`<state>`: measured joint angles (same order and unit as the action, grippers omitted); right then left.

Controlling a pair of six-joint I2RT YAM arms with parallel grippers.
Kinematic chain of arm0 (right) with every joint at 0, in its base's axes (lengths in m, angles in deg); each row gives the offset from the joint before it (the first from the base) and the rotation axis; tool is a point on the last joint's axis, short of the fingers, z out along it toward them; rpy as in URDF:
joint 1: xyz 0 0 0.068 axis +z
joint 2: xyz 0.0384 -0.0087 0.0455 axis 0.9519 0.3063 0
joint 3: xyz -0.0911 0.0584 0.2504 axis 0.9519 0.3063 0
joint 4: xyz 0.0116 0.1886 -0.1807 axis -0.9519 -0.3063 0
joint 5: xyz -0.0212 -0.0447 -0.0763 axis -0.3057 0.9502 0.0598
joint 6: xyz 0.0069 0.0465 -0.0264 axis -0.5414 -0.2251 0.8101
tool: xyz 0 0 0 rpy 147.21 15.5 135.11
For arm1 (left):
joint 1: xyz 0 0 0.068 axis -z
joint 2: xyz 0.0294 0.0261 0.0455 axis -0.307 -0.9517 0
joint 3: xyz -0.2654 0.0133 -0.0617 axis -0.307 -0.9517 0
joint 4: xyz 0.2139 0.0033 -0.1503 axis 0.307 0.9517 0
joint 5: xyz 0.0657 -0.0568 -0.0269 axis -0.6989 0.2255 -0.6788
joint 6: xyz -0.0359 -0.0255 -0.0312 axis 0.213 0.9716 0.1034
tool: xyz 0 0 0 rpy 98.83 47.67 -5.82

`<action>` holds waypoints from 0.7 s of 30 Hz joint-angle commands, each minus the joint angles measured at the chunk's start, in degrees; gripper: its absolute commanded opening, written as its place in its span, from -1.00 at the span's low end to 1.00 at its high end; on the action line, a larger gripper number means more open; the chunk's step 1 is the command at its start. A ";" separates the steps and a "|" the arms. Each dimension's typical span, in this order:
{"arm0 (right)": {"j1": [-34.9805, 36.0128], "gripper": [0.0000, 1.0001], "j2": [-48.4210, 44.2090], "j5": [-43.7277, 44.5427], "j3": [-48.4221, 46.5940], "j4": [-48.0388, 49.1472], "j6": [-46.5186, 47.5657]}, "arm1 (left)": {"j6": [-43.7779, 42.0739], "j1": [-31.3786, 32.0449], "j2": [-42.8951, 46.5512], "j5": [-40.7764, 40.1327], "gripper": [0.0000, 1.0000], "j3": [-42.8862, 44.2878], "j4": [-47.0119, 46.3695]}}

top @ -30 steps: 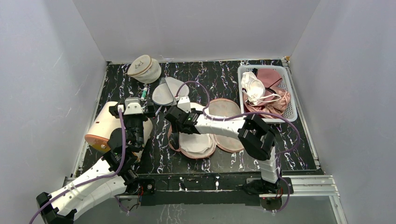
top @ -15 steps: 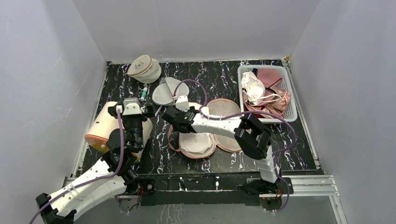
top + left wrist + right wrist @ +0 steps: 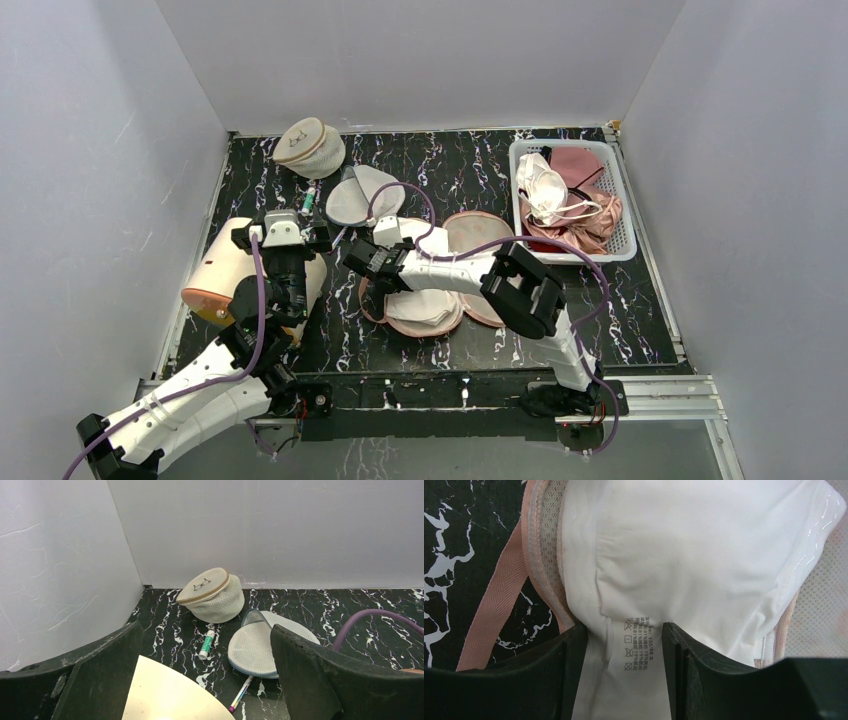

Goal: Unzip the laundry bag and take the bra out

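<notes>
— Surface (image 3: 470,165) first: where's the laundry bag (image 3: 480,235)?
— Mid-surface, lying unzipped, halves spread flat.
— And the bra (image 3: 684,555)?
— Inside its nearer half, where the right pincer (image 3: 621,645) is closing on a fold by the care label (image 3: 640,641); the left pincer (image 3: 205,650) gapes wide, holding nothing, left of the bag.

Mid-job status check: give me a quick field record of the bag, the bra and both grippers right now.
laundry bag: unzipped, spread open mid-table, mesh lining up
bra: lying in the open bag's left half, not yet out
right gripper: half open, closing on a fold of the bra at its care label
left gripper: open, holding nothing, left of the bag
pouches: round beige-topped pouch and white mesh pouch toward the rear
basket: rear right, holds pink and white garments
</notes>
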<state>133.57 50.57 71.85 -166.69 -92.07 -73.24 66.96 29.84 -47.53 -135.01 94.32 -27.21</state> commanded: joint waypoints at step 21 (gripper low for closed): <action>-0.50 -0.87 -19.09 -3.01 12.31 12.41 5.69 | 1.17 -0.26 -0.28 0.93 0.97 2.61 -0.09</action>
<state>133.55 33.57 68.62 -155.91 -83.00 -67.97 67.35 29.84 -47.91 -134.88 94.32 -26.40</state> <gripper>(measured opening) 0.007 0.983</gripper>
